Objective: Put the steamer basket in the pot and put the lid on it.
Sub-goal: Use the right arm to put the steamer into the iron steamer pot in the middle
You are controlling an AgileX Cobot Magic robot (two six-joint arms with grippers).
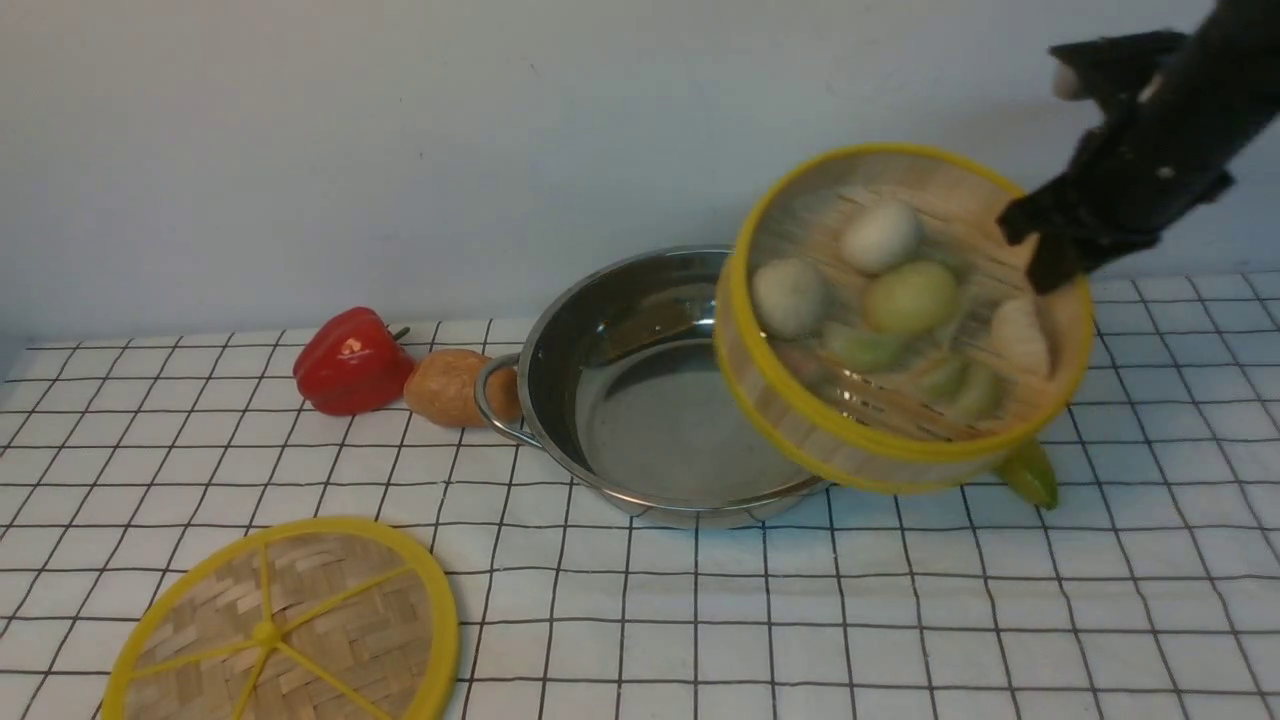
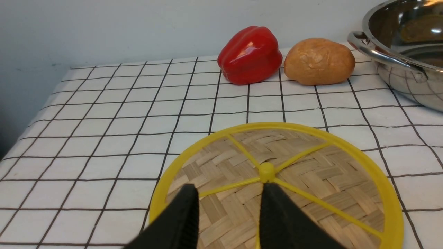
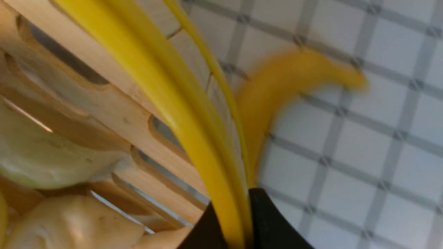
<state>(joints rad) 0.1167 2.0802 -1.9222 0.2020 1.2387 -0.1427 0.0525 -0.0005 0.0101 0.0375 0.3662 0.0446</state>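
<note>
Front view takes in the checked cloth [image 1: 900, 620] that covers the table, and on it the pot [image 1: 640, 420], wide, shiny and bare inside, standing about mid-scene toward the far side. The steamer basket [image 1: 800, 400] is off the cloth at the pot's right, tipped so its open top faces the near side, with its left part overlapping the pot's right rim. The lid [image 1: 290, 630] lies flat at the near left, well apart from the pot. A red pepper [image 1: 350, 362] and a brown potato-like lump [image 1: 450, 388] sit left of the pot, the lump just beside its left handle. A curved yellow-green piece [image 1: 1030, 472] pokes out from under the basket's right side. Pale rounds and green pieces of food [image 1: 880, 237] lie on the basket's slats.

The right gripper [image 1: 1040, 250] is pinched on the basket's yellow rim at its far right; the right wrist view shows the rim clamped between the jaws. The left gripper [image 2: 230, 188] is held on the near side of the lid with its jaws spread and nothing between them.

The step in hand looks to be setting the basket into the pot. Held at one point of the rim, it hangs crooked, so it should be levelled first or the food may roll out. Then carry it left until it sits centred over the pot, lower it straight so its bottom edge clears the steel rim, and let go only once it rests flat
</note>
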